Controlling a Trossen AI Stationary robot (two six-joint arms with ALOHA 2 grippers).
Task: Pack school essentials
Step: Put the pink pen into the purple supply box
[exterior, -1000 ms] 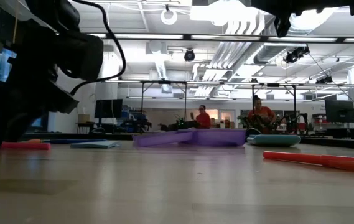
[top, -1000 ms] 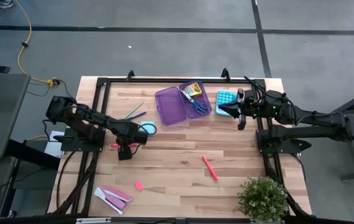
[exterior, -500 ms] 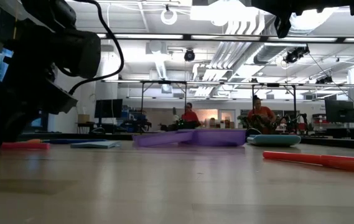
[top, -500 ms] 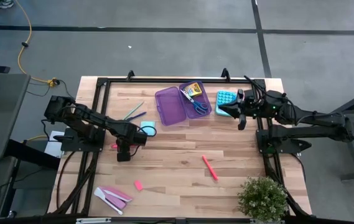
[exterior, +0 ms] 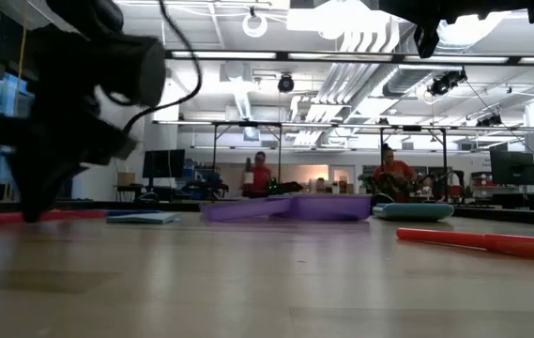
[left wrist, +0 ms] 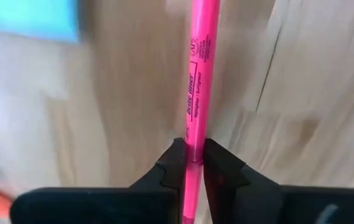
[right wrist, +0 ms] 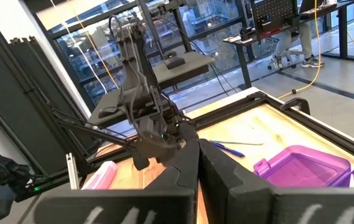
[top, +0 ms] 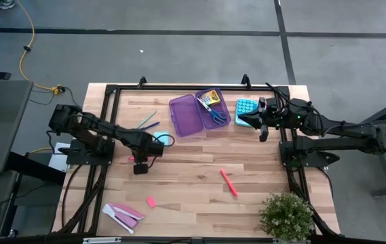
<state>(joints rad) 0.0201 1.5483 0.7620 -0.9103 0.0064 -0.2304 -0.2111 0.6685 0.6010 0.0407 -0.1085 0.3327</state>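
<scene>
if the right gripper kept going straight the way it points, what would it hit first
Likely the left arm: the right wrist view shows it dead ahead past the shut right gripper, across bare table. The purple case sits off to the side. Depth is unclear.

Overhead view straight down, low view table-level, both sharing purple case (top: 199, 112).

"brite liner" on pink marker (left wrist: 196, 87)

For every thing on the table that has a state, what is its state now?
left gripper: shut on the pink marker, low over the table
right gripper: shut, empty, beside the calculator
purple case: open, scissors and crayon box inside
second pink marker: lying loose
pink eraser: lying loose
</scene>
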